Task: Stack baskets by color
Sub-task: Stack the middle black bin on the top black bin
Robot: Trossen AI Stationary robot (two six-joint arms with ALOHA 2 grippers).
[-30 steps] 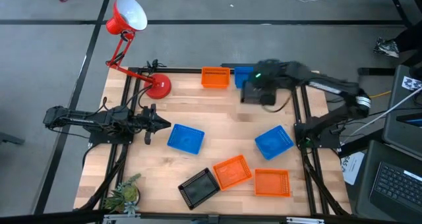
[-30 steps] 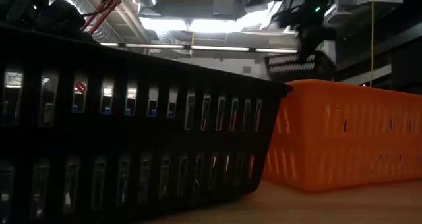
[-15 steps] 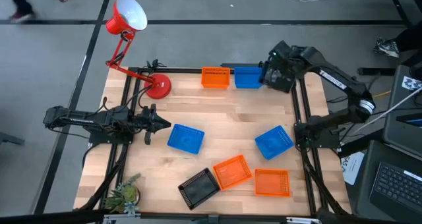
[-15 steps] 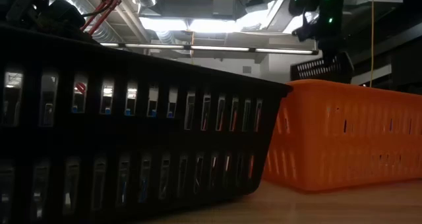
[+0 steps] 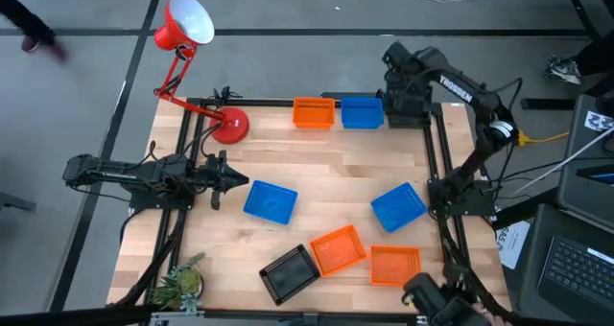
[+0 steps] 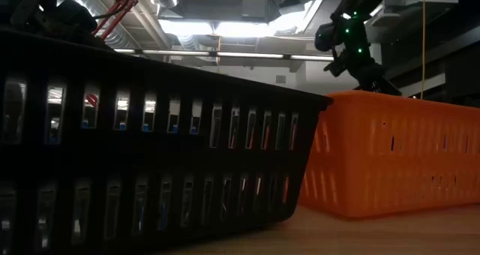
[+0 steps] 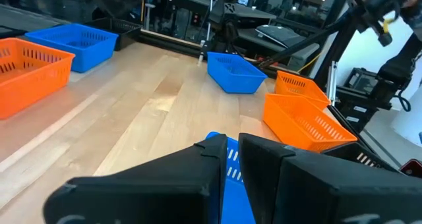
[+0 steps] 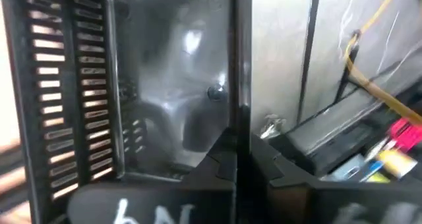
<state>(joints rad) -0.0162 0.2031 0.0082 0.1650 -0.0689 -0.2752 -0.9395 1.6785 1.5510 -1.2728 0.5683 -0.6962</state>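
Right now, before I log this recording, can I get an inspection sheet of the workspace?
Surface: wooden table, bare between items.
Job's things: orange basket and blue basket side by side at the far edge; two loose blue baskets; two near orange baskets; black basket at the near edge.
Clutter: red desk lamp; small plant.
Grippers: right gripper at the far right corner, shut on a second black basket; left gripper waits beside a blue basket.
Cables: yellow cable off the table's right.
Surroundings: keyboard; a person's shoe.
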